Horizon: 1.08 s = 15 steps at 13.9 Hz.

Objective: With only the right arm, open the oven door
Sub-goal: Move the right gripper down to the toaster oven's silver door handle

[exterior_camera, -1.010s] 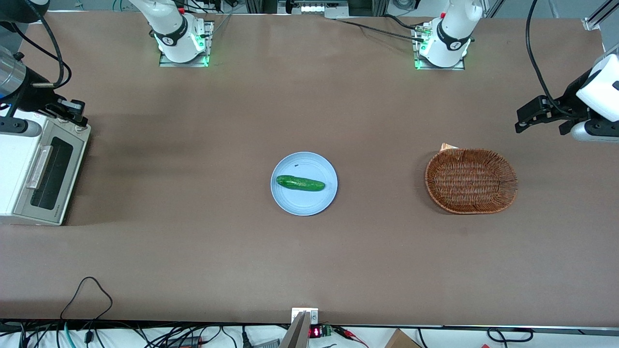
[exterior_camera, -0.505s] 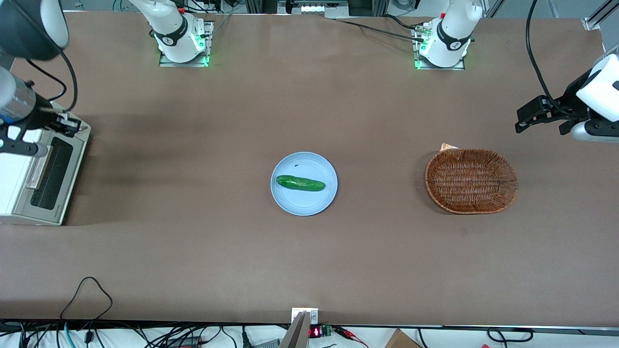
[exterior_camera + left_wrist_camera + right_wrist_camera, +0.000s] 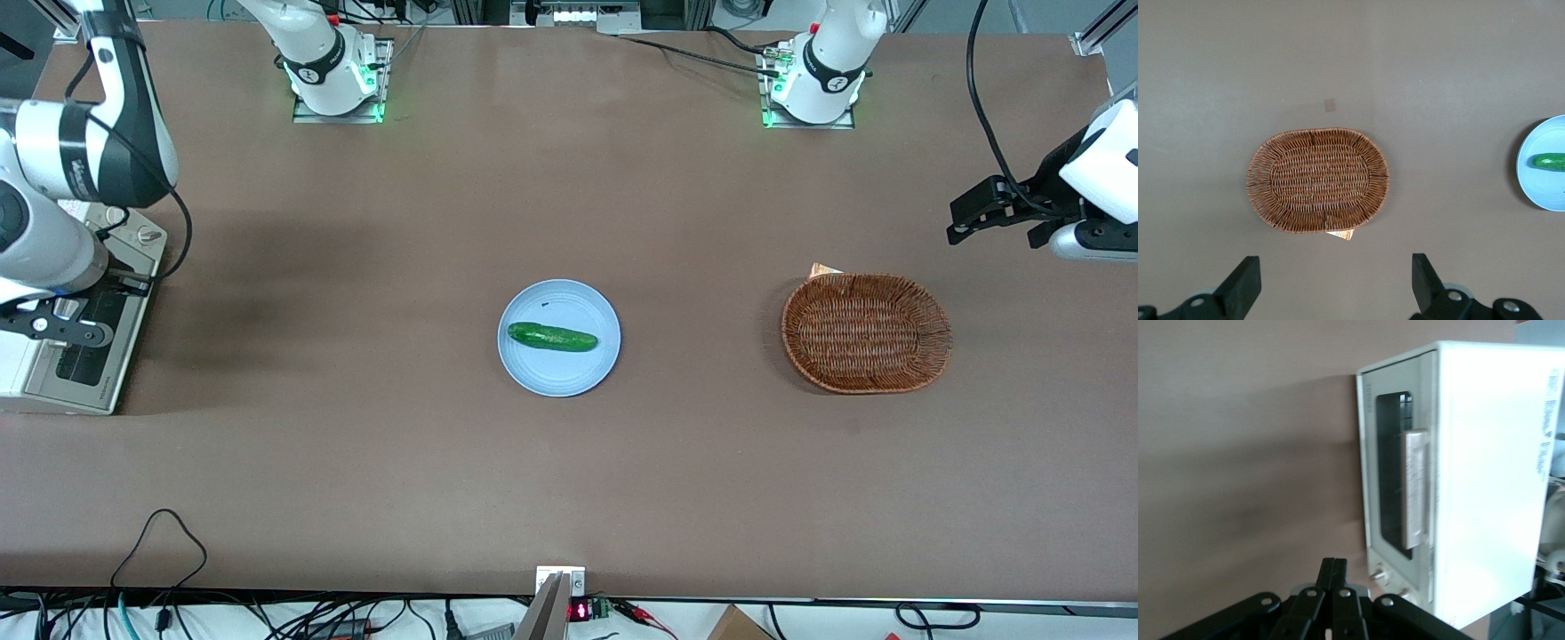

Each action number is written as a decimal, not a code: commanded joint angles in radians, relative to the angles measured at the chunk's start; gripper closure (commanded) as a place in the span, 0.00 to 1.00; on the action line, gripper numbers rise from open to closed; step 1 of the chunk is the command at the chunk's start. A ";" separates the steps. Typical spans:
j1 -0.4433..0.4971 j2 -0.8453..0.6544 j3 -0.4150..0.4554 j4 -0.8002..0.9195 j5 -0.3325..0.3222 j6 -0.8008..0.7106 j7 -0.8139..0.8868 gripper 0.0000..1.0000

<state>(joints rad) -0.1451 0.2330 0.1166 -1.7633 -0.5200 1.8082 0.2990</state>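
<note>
The white toaster oven [image 3: 18, 360] stands at the working arm's end of the table. Its oven door [image 3: 1386, 477] is closed flat against the box, with a dark glass window and a silver bar handle [image 3: 1414, 488]. The right arm [image 3: 49, 244] hangs over the oven, and its wrist covers most of the door [image 3: 98, 351] in the front view. My gripper [image 3: 1335, 564] is shut with nothing between its black fingers. It hovers over the table in front of the door, near the knobs [image 3: 1377, 575], and touches neither the door nor the handle.
A blue plate [image 3: 582, 378] with a green cucumber [image 3: 552, 337] lies mid-table. A brown wicker basket [image 3: 867, 332] sits toward the parked arm's end. Cables [image 3: 160, 538] trail at the table's front edge.
The right arm has swung nearer to the front camera, from the oven's farther corner to above the door. Its wrist now covers the handle. The door has stayed closed.
</note>
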 commanded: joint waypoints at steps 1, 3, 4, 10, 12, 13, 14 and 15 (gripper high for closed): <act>-0.022 0.005 0.001 -0.025 -0.080 0.030 0.029 1.00; -0.033 0.029 0.000 -0.025 -0.127 0.031 0.031 1.00; -0.037 0.041 -0.003 -0.025 -0.155 0.033 0.031 1.00; -0.093 0.104 -0.011 -0.053 -0.298 0.100 0.040 1.00; -0.094 0.112 -0.025 -0.062 -0.310 0.131 0.040 1.00; -0.094 0.114 -0.026 -0.064 -0.310 0.143 0.040 1.00; -0.094 0.117 -0.028 -0.065 -0.310 0.145 0.040 1.00; -0.096 0.117 -0.028 -0.065 -0.310 0.145 0.040 1.00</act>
<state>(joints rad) -0.2343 0.3600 0.0859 -1.8097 -0.8079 1.9360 0.3190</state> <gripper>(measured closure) 0.991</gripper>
